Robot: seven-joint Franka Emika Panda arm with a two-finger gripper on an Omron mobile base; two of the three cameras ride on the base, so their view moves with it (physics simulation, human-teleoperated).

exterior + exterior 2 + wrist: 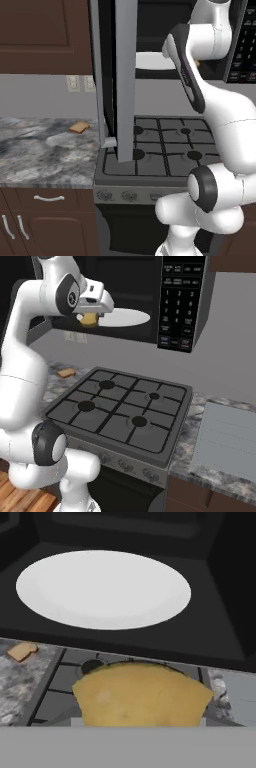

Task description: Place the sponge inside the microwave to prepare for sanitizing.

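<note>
1. The gripper is pinching the yellow sponge between its two fingers
2. The sponge is up in the air, just at the open front of the microwave, not yet over the white round plate inside
3. In the hand view the sponge sits low and close, with the plate ahead of it
4. The sponge looks soft and light, so I think it will squash a bit when squeezed
5. It is not slippery or easy to break, I think
6. Holding it across its thin middle seems best
7. The microwave door hangs open over the stove
8. A slice of bread lies on the counter, well away
</note>
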